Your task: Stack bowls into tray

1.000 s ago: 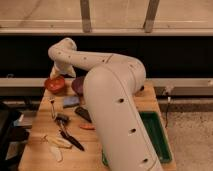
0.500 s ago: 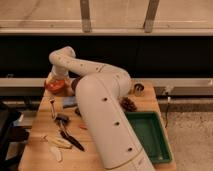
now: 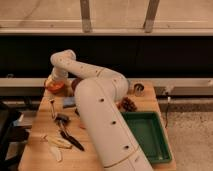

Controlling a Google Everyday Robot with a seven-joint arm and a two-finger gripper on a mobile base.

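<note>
The orange-red bowl [image 3: 54, 87] sits at the table's far left corner. My gripper [image 3: 52, 80] is at the end of the arm that reaches over the table, right above this bowl and close to its rim. The purple bowl [image 3: 69, 102] lies just to the right of the orange-red one, beside the arm and partly hidden by it. The green tray [image 3: 148, 139] lies at the table's near right and holds nothing that I can see.
A brown pine-cone-like thing [image 3: 129, 104] and a small metal cup [image 3: 139, 89] stand behind the tray. Utensils [image 3: 63, 120], a black-handled tool [image 3: 73, 141] and pale peel-like pieces [image 3: 54, 143] lie at the near left. My white arm [image 3: 102, 120] covers the table's middle.
The arm has swung left and away from the tray, more of which now shows. The gripper has come down to the orange-red bowl.
</note>
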